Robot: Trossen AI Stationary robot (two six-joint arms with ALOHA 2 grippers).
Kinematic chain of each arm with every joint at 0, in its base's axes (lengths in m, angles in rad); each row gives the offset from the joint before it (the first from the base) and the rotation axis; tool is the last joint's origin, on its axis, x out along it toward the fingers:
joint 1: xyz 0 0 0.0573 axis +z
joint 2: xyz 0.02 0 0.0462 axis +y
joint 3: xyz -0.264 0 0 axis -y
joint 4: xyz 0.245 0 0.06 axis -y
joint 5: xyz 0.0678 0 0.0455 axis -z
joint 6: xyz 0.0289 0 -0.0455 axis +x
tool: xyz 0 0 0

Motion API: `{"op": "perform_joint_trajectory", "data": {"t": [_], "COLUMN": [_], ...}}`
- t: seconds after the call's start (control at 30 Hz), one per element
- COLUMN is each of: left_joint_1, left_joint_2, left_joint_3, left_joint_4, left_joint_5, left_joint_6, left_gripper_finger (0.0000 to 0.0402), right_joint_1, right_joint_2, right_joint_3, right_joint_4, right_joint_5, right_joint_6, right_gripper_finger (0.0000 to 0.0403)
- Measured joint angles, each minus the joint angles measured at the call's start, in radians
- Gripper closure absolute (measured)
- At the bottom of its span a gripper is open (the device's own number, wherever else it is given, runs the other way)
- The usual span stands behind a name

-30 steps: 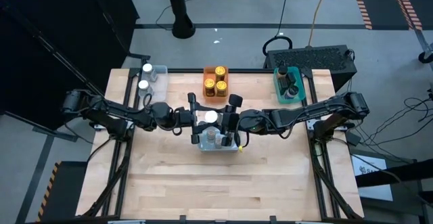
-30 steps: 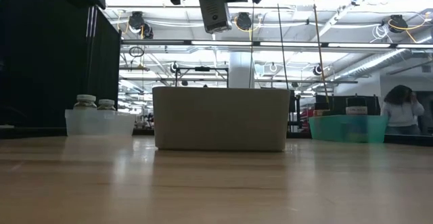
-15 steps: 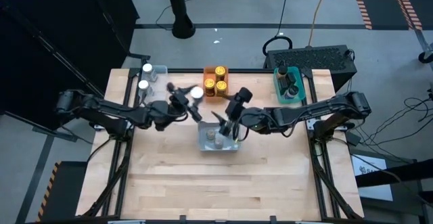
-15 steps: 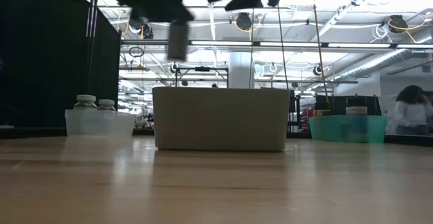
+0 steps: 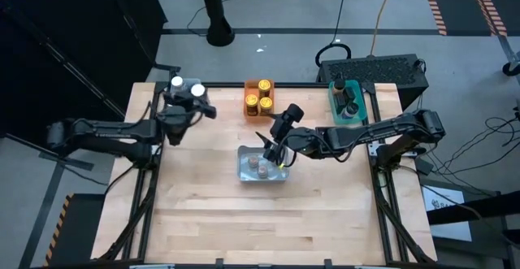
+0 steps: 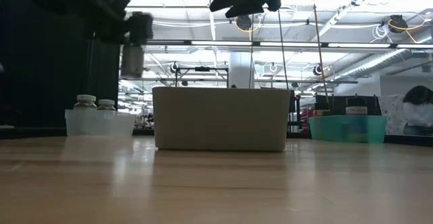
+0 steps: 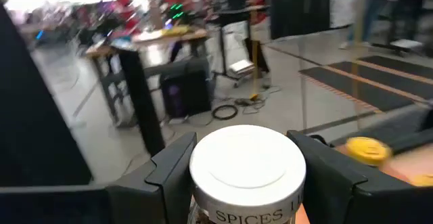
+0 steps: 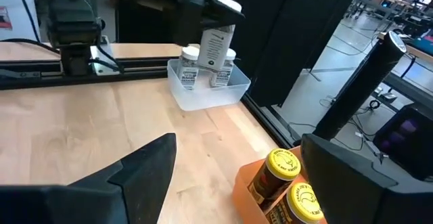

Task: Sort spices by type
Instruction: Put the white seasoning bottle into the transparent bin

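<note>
1. High view, far left corner of the table [image 5: 203,220]: I see my left gripper [image 5: 195,100] hanging over the clear bin [image 5: 180,93], closed around a white-lidded spice jar [image 5: 197,90]. Two more white-lidded jars show in that bin.
2. My left wrist view confirms the grip: both fingers [image 7: 172,173] press the sides of the held jar [image 7: 247,164], its white lid up and the word SPICES on the label.
3. At the middle of the far edge, the orange bin [image 5: 260,98] holds three gold-lidded jars [image 5: 264,84].
4. At table centre, the grey bin [image 5: 262,166] holds two jars [image 5: 257,167] with brownish tops.
5. My right gripper [image 5: 272,149] hovers over that grey bin, jaws spread wide, gripping nothing.
6. At the far right corner, the green bin [image 5: 345,102] holds dark-lidded jars [image 5: 349,98].
</note>
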Motion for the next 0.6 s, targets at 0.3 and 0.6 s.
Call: {"op": "perform_joint_trajectory", "data": {"t": [0.3, 0.6], "left_joint_1": [0.174, 0.302], "left_joint_2": [-0.018, -0.013], "left_joint_3": [-0.099, -0.180], "left_joint_4": [-0.025, -0.031], "left_joint_5": [0.006, -0.053], "left_joint_6": [-0.206, -0.341], "left_gripper_finger": [0.0191, 0.0191], "right_joint_1": [-0.011, -0.014], "right_joint_2": [0.000, 0.000], "right_joint_3": [0.000, 0.000], "right_joint_4": [-0.001, -0.026], "right_joint_5": [-0.001, -0.003], "right_joint_6": [-0.005, -0.007], "right_gripper_finger": [0.0105, 0.0105]}}
